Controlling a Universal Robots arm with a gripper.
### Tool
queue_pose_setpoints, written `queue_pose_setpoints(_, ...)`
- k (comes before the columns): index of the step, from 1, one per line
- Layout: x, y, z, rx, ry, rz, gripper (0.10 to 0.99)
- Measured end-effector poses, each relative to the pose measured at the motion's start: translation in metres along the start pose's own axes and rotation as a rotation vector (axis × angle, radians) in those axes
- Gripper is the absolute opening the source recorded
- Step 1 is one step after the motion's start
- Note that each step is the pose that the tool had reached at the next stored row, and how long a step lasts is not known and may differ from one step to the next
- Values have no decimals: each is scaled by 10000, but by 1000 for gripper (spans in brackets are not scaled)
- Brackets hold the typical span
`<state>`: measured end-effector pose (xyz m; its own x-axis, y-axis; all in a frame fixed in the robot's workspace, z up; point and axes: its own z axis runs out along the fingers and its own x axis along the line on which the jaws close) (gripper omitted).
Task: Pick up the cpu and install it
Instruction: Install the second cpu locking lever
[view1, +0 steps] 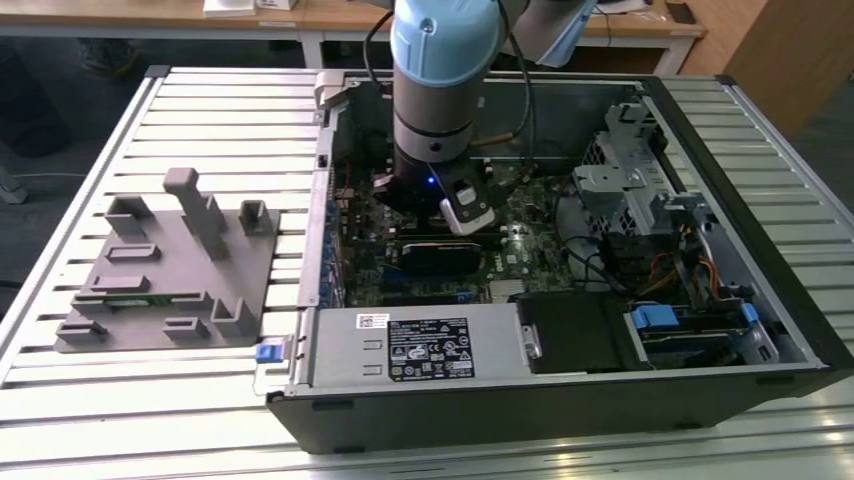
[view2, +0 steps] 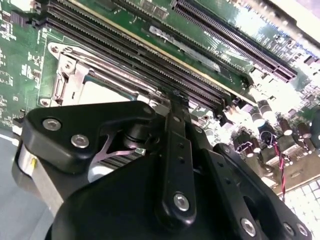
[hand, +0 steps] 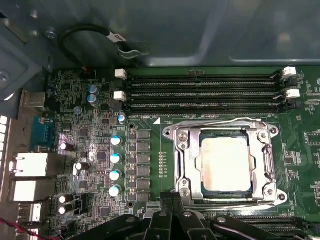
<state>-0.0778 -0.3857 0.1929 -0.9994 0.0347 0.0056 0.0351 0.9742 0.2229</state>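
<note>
Your gripper (hand: 172, 210) has its jaws closed and, it seems, empty, just beside the socket (hand: 270, 165), because the cpu (hand: 225, 164) already lies seated inside it.

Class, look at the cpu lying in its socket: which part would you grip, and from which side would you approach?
Grip the cpu by two opposite thin edges, coming straight down from above. It lies flat with its pale top up, and the metal socket frame rings it closely, so a sideways approach looks blocked. The end effector sits beside the socket.
</note>
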Motion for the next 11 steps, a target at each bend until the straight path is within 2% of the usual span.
queue_pose_setpoints(3,7,2,1,13,0,1,106)
queue_pose_setpoints(6,14,6,-2,155,-5,0,106)
queue_pose_setpoints(11,16,26,-48,168,-6,-1,106)
